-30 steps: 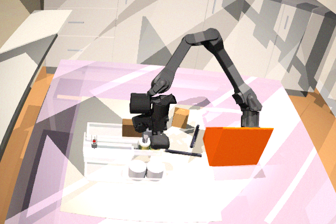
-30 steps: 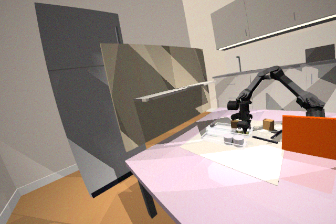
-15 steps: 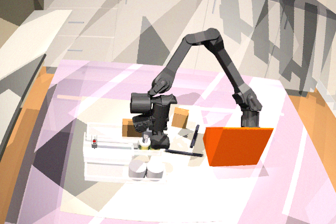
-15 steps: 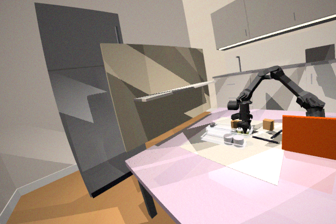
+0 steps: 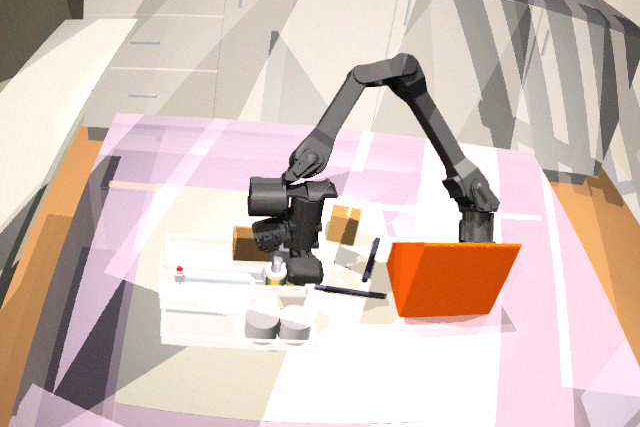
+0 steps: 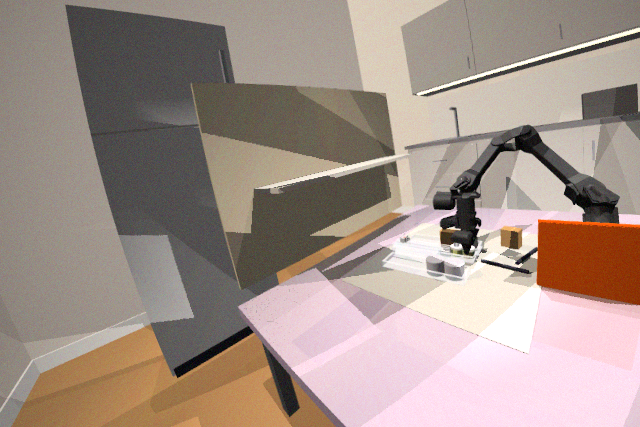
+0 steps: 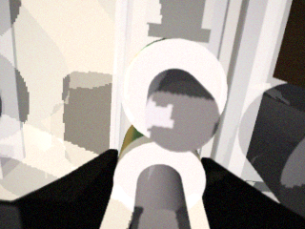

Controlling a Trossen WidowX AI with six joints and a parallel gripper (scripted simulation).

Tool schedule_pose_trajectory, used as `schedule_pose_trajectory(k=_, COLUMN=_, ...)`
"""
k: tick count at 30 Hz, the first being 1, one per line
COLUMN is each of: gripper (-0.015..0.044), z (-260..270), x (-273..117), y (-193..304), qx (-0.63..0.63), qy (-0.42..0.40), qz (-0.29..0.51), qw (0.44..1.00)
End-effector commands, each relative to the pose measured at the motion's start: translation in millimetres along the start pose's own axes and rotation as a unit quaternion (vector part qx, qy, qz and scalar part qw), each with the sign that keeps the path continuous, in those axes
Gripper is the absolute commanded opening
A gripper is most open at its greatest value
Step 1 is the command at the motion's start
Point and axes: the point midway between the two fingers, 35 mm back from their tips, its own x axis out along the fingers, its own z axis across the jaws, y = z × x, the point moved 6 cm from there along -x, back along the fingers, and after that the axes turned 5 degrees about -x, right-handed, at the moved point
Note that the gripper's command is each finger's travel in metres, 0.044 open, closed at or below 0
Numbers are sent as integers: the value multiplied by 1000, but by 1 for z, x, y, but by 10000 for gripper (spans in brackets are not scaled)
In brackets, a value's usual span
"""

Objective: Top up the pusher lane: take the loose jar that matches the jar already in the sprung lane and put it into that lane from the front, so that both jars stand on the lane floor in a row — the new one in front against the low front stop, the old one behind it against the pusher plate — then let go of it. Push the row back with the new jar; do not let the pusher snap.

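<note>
Over the pink tabletop (image 5: pixel 532 308) (image 6: pixel 439 360), the black gripper's (image 5: pixel 303 280) (image 6: pixel 467 250) (image 7: pixel 160 159) fingers, barely wider than the white-topped, yellow-green jar (image 5: pixel 292 285) (image 6: pixel 469 251) (image 7: pixel 159 183), could tip it by lifting unevenly.

Two jars (image 5: pixel 276 277) stand in the middle lane — two cylinders (image 5: pixel 262 325) (image 5: pixel 295 325) beside them.

The arm (image 5: pixel 337 107) (image 6: pixel 484 161) is showing a smooth, matt, plastic-like black. The orange panel (image 5: pixel 454 280) (image 6: pixel 589 262) is looking flat and matt (no shine there), while the rack's walls (image 5: pixel 201 342) (image 6: pixel 408 268) are appearing like clear plastic.
</note>
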Motion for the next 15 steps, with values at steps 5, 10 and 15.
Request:
schedule_pose_trajectory(k=5, gripper=290, z=0, x=-3, y=0, qx=1, qy=1, qz=0, qw=1000)
schedule_pose_trajectory(k=10, gripper=290, z=1, x=-19, y=0, qx=1, qy=1, qz=0, qw=1000)
schedule_pose_trajectory(k=15, gripper=290, z=1, x=-20, y=0, qx=1, qy=1, qz=0, qw=1000)
